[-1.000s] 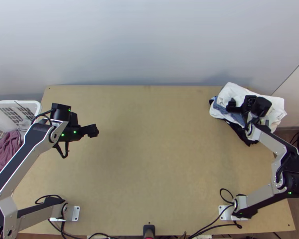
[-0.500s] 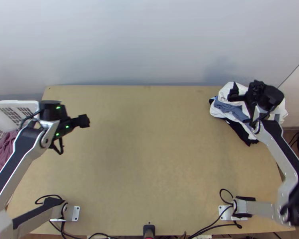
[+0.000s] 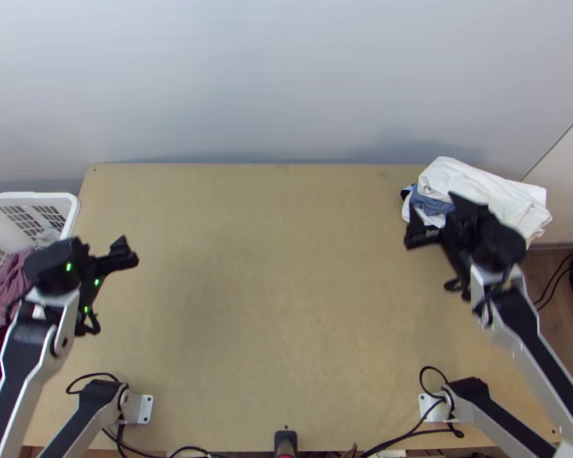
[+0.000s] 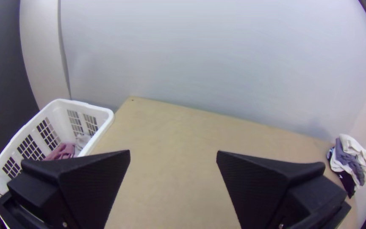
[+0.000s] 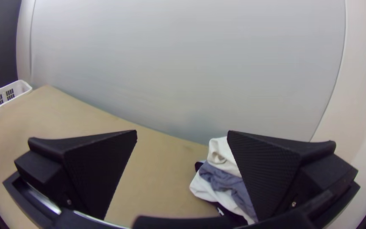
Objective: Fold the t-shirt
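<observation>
My left gripper [image 3: 125, 253] is over the table's left side, beside the basket; in the left wrist view the left gripper [image 4: 173, 154] stands open with nothing between its fingers. My right gripper [image 3: 433, 218] is at the near left part of a pile of clothes, and in the right wrist view the right gripper [image 5: 182, 135] is open and holds nothing. The pile lies at the far right corner: a white cloth [image 3: 485, 187] on top, a blue-grey cloth [image 5: 223, 178] under it and dark cloth lower down. Which piece is a t-shirt, I cannot tell.
A white basket [image 3: 69, 208] with a mauve cloth [image 3: 8, 290] and darker cloth stands at the table's left edge. The table [image 3: 286, 290] is bare between the arms. A pale wall [image 3: 286, 76] rises behind its far edge. Cables lie by both bases.
My left gripper has moved left and toward the near edge. The right gripper first went a little away from the near edge, then came back nearer and left, uncovering more white cloth.
</observation>
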Motion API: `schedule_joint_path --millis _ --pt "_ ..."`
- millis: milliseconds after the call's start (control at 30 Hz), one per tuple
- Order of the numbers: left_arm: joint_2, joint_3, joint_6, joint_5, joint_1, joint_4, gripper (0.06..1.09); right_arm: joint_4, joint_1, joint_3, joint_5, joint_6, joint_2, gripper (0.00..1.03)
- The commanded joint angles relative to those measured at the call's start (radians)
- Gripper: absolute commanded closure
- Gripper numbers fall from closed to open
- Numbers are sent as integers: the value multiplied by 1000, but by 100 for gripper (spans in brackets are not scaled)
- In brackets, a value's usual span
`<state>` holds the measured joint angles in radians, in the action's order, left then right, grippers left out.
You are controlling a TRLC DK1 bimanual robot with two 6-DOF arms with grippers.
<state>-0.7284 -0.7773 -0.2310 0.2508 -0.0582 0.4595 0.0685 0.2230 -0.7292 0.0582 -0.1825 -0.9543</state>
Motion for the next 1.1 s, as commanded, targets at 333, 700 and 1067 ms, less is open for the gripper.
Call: schedule_joint_path --millis 333,700,1067 --pt "374 555 188 142 77 -559 10 257 68 571 25 -18 327 3" --pt "730 780 208 140 31 -601 10 53 82 703 23 -89 799 3" --pt "728 780 205 136 29 -524 10 -73 52 722 3 -138 956 3"
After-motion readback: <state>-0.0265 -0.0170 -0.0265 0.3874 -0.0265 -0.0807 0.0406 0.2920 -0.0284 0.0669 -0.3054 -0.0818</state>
